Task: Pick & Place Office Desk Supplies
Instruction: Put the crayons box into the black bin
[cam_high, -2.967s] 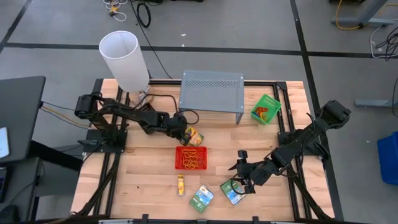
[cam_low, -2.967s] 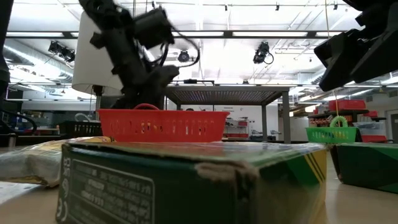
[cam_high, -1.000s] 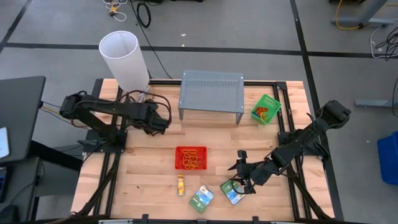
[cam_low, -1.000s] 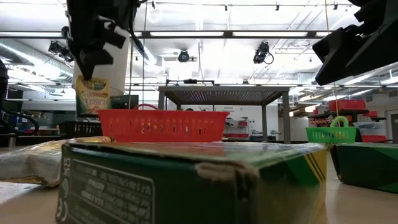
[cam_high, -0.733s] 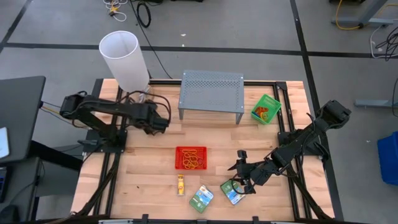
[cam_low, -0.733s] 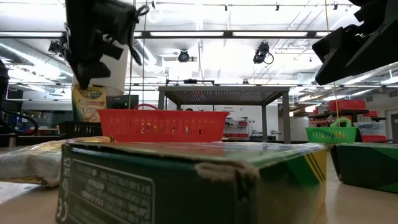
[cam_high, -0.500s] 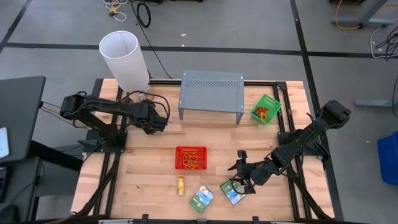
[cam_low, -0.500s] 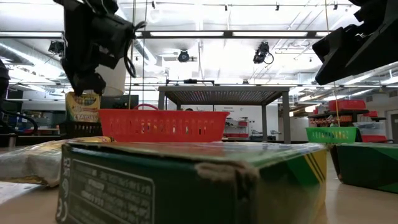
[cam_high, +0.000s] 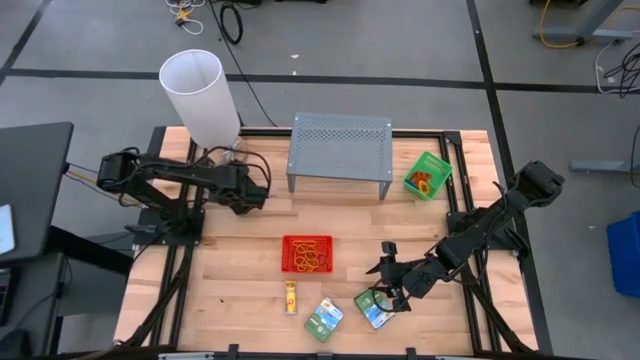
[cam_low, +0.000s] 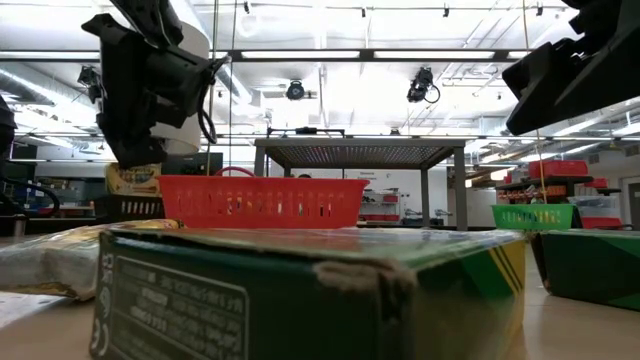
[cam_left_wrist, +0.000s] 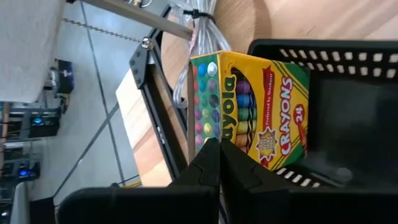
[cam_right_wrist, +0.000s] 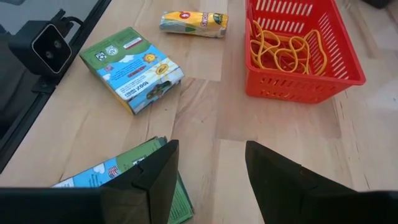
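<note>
The left end effector (cam_left_wrist: 219, 163) was clamped tight on the edge of a yellow Crayola crayon box (cam_left_wrist: 249, 111), holding it at the rim of a black mesh tray (cam_left_wrist: 348, 106) at the counter's far left, near the foot of the tall white cylinder (cam_high: 200, 95). The box stood partly over the tray's wall, which suggests it was being lowered in for sorting, not yet let go. In the low view the same box (cam_low: 133, 179) showed just beneath the dark arm.

The right end effector (cam_right_wrist: 208, 163) hung with its fingers half open and nothing between them, above a green-blue packet (cam_right_wrist: 118, 174) near the counter's (cam_high: 240, 300) front edge, probably poised for the next pick. Nearby lay a second packet (cam_right_wrist: 132, 67), a small yellow packet (cam_right_wrist: 194, 22) and the red mesh tray (cam_right_wrist: 298, 46) of orange rubber bands (cam_right_wrist: 280, 46). The green tray (cam_high: 427, 174) sat well apart, beside the grey perforated stand (cam_high: 340, 145).
</note>
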